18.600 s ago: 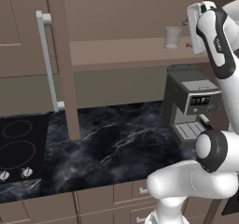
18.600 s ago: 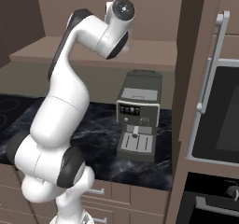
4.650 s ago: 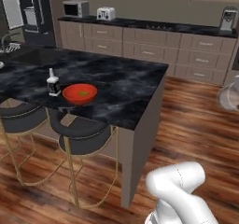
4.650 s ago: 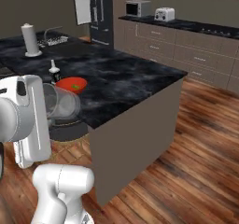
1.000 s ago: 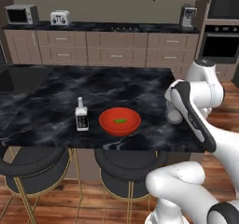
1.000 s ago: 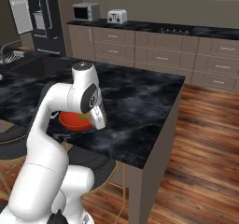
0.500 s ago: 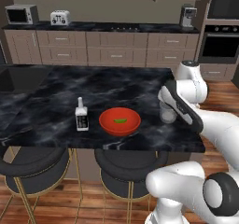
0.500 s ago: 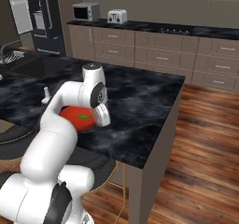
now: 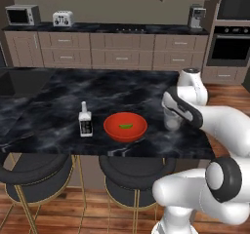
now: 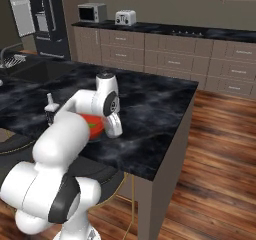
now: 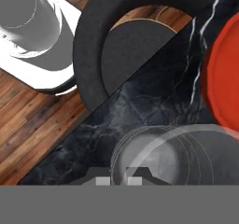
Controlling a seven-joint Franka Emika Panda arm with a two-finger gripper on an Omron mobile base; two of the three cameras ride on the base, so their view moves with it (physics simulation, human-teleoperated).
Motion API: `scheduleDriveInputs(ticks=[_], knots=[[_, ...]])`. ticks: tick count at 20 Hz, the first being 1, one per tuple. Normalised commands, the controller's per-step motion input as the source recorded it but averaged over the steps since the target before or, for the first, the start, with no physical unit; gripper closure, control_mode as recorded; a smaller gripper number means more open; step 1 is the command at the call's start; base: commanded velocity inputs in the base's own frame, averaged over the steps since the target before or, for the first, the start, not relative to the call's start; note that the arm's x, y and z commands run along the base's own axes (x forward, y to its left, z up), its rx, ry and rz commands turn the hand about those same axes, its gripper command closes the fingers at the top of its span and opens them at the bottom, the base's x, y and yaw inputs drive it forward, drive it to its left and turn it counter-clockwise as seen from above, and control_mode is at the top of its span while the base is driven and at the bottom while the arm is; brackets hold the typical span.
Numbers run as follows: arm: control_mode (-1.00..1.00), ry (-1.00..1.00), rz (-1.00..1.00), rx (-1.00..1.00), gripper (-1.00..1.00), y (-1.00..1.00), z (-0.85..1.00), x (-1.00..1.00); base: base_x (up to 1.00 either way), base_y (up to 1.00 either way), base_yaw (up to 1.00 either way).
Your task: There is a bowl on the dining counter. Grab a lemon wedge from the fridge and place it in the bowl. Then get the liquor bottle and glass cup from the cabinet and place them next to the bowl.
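A red bowl (image 9: 125,127) sits near the front of the black marble dining counter (image 9: 122,89), with a green lemon wedge (image 9: 125,126) inside it. A small liquor bottle (image 9: 85,120) stands upright just left of the bowl. My gripper (image 9: 172,116) is shut on a clear glass cup (image 9: 172,124), upright above the counter a short way right of the bowl. In the hand view the glass cup (image 11: 172,155) lies right at my gripper (image 11: 119,181), and the bowl (image 11: 224,78) is at the right edge. In the right base view my gripper (image 10: 116,131) points down beside the bowl (image 10: 92,125).
Two dark round stools (image 9: 36,177) (image 9: 132,172) stand under the counter's front edge, which runs close below the cup. Along the back wall are cabinets with a microwave (image 9: 23,14), toaster (image 9: 63,18) and coffee machine (image 9: 197,16). An oven (image 9: 234,30) is at the right.
My hand has come down and a little left toward the bowl, bringing the glass cup closer to the counter. Bowl and bottle have not moved.
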Motion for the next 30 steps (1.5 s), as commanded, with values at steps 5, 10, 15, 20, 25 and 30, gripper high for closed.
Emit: scheduleDriveInputs(ticks=[5, 10, 15, 20, 25, 30], knots=[[-1.0, 0.0, 0.0, 0.0, 1.0, -0.03, -0.38, 0.28, 0.0, 0.0, 0.0], [-1.0, 0.0, 0.0, 0.0, 1.0, -0.03, -0.36, 0.3, 0.0, 0.0, 0.0], [-1.0, 0.01, 0.0, 0.0, 1.0, -0.11, -0.31, 0.32, 0.0, 0.0, 0.0], [-1.0, 0.0, 0.0, 0.0, 1.0, -0.12, -0.32, 0.25, 0.0, 0.0, 0.0], [-1.0, 0.0, 0.0, 0.0, 1.0, -0.05, -0.32, 0.27, 0.0, 0.0, 0.0], [-1.0, 0.0, 0.0, 0.0, 1.0, -0.01, -0.3, 0.29, 0.0, 0.0, 0.0]])
